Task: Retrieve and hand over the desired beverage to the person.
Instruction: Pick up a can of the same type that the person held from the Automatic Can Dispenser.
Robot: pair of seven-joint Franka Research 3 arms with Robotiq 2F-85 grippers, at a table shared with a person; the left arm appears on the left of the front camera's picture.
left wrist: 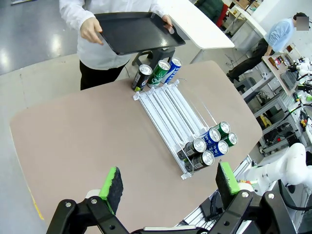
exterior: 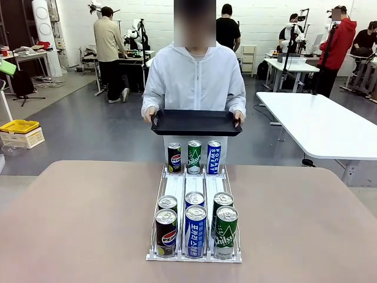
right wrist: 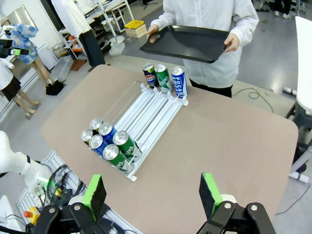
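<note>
The left gripper (left wrist: 169,178) hangs well short of the white rack (exterior: 193,184), jaws spread wide, holding nothing. At the rack's near end stand a Pepsi can (exterior: 166,234), a blue Pocari can (exterior: 195,233) and a green Chilsung can (exterior: 225,234), each with another behind it; three far cans (exterior: 194,156) stand at its other end. Beyond the rack the person (exterior: 194,79) holds a black tray (exterior: 196,122) in both hands. The right gripper (right wrist: 152,192), also short of the rack, gapes empty

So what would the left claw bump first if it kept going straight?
Probably the bare brown table, close beside the white can rack. The left claw hangs open above it, so depth is hard to judge.
</note>
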